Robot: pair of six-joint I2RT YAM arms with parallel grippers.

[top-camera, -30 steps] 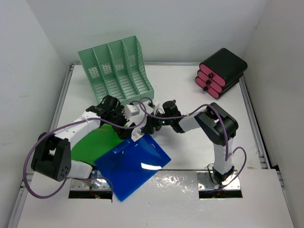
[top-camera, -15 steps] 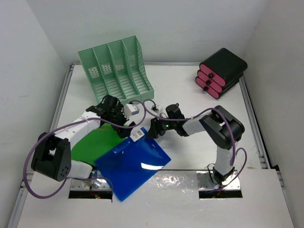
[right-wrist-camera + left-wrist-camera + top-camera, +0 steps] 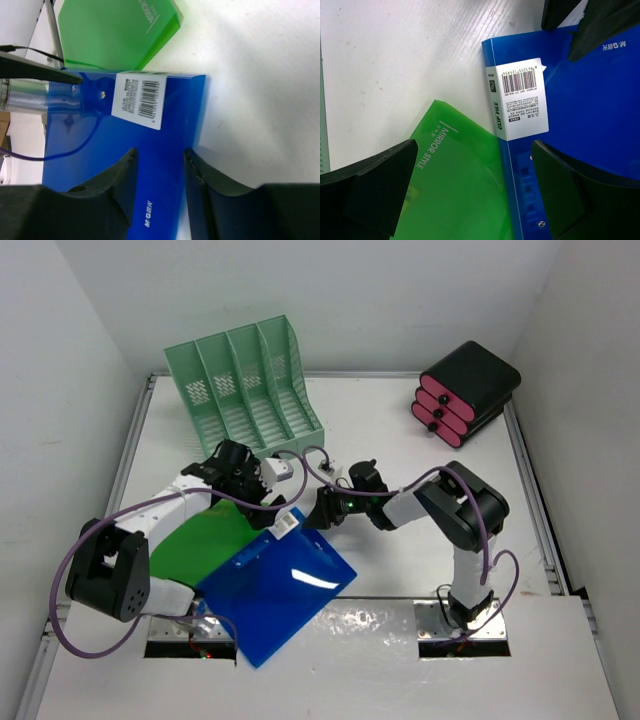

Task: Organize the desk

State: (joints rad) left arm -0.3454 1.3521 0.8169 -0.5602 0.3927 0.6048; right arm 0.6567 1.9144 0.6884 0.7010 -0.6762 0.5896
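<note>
Hovering my left jaws wide apart above the blue clip file (image 3: 280,585) where it overlaps the green folder (image 3: 200,540), I hold my right jaws partly apart astride its edge, presumably to lift it off the white tabletop (image 3: 400,430) beneath them.

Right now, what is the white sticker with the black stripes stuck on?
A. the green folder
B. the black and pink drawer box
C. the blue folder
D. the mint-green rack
C: the white barcode sticker sits at the corner of the blue folder, folded over its edge, as both wrist views show.
</note>
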